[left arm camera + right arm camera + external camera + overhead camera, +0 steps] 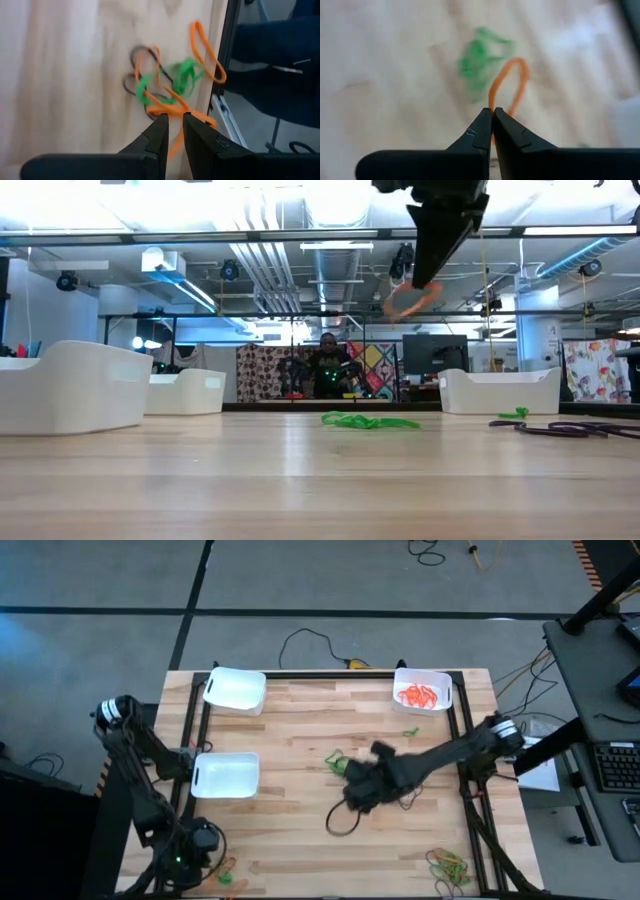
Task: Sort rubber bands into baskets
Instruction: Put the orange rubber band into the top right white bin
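My right gripper point(493, 111) is shut on an orange rubber band point(511, 82) and hangs high over the table's middle point(356, 796); the low view shows the band point(411, 300) dangling from it. At the near left corner, my left gripper point(174, 122) stands narrowly open just above a tangle of orange, green and dark rubber bands point(170, 87); whether it touches them, I cannot tell. Three white baskets rest on the table: far left point(236, 689), left point(227, 774), and far right point(423, 690), which holds orange bands. My right gripper pinches one spot of the orange band's loop point(493, 106) between its two fingertips. The fingers slant down at it from the table's right side. The band is lifted clear of the table and hangs loose as an open loop point(405, 305) below the fingertips.
Green bands point(334, 760) lie under the right gripper, and one more point(410, 732) lies near the far right basket. A dark band point(341, 821) lies near the middle, and a mixed pile point(450, 864) at the near right corner. A black frame point(460, 730) borders the table.
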`<state>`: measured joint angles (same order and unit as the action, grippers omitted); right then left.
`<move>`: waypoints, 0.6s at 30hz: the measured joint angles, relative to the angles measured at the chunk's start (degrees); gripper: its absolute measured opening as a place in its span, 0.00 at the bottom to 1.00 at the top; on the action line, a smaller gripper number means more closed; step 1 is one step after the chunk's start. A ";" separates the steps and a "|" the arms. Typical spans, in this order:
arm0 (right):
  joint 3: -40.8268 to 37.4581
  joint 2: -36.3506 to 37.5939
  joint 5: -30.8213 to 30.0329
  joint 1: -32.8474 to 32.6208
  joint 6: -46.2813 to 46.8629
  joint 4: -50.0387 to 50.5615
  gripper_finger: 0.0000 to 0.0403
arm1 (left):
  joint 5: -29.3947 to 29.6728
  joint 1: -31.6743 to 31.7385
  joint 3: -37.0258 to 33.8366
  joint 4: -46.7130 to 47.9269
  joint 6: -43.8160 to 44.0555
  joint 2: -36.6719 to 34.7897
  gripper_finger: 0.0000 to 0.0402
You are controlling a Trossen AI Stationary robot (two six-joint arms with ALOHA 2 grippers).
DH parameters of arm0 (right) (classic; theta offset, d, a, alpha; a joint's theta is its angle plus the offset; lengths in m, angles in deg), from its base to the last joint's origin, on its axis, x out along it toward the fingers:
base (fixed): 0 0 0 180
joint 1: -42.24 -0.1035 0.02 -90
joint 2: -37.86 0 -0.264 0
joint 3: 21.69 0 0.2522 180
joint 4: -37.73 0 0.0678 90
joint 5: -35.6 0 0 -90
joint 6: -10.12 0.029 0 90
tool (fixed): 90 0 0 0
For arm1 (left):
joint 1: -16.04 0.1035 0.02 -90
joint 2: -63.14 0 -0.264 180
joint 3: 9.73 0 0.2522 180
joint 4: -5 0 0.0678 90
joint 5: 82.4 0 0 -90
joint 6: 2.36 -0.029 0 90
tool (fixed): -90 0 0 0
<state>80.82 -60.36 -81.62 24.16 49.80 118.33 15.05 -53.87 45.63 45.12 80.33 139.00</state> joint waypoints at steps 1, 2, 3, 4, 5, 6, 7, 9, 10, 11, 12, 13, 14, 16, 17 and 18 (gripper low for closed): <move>-0.66 1.63 -1.16 1.06 -0.08 0.55 0.02 | -0.82 -0.26 0.00 -1.14 0.66 1.01 0.11; -1.44 3.18 -1.90 2.19 -0.30 0.94 0.02 | -1.65 -0.57 0.02 -2.21 1.22 2.08 0.11; -2.17 4.65 -2.68 3.39 -0.73 1.13 0.02 | -2.29 -0.72 0.11 -3.06 1.79 3.03 0.11; -2.89 6.35 -3.16 4.66 -1.52 0.86 0.02 | -2.80 -0.85 0.49 -3.50 2.42 3.96 0.11; -3.79 7.88 -3.44 5.98 -2.04 0.60 0.02 | -2.85 -0.85 1.07 -3.96 2.68 4.92 0.11; -4.76 9.30 -3.65 7.25 -2.73 0.38 0.02 | -2.91 -0.85 1.80 -4.01 2.97 5.73 0.11; -5.70 10.62 -3.79 8.58 -3.22 0.29 0.02 | -2.86 -0.83 2.38 -4.14 3.11 6.46 0.11; -7.52 12.69 -4.34 11.05 -3.37 0.06 0.02 | -2.45 -0.82 3.78 -3.89 3.27 7.99 0.11; -8.41 13.77 -4.32 12.31 -3.63 0.06 0.02 | -1.97 -0.83 4.46 -3.87 3.25 8.72 0.11; -9.34 14.87 -4.34 13.39 -3.74 -0.01 0.02 | -1.01 -0.83 4.92 -3.61 3.24 9.33 0.11; -10.25 16.03 -4.31 14.42 -3.70 -0.03 0.02 | -0.62 -0.81 5.33 -3.05 3.24 9.94 0.11; -11.21 17.08 -4.33 15.25 -3.53 0.01 0.02 | -0.46 -0.81 5.57 -3.01 3.22 10.58 0.11; -12.18 18.08 -4.32 15.95 -3.42 -0.05 0.02 | -0.26 -0.81 5.64 -3.03 3.22 11.08 0.11; -14.34 19.92 -3.96 17.27 -3.32 -0.01 0.02 | 0.40 -0.71 5.64 -2.95 4.08 11.75 0.11; -15.38 20.80 -3.83 17.83 -3.30 -0.05 0.02 | 0.96 -0.65 5.64 -2.84 4.74 12.02 0.11; -16.44 21.79 -3.78 18.52 -3.32 -0.05 0.02 | 1.68 -0.58 5.64 -2.69 5.29 12.28 0.11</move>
<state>64.39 -38.57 -85.40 42.68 46.48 118.28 16.73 -54.45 51.27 42.43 85.62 151.28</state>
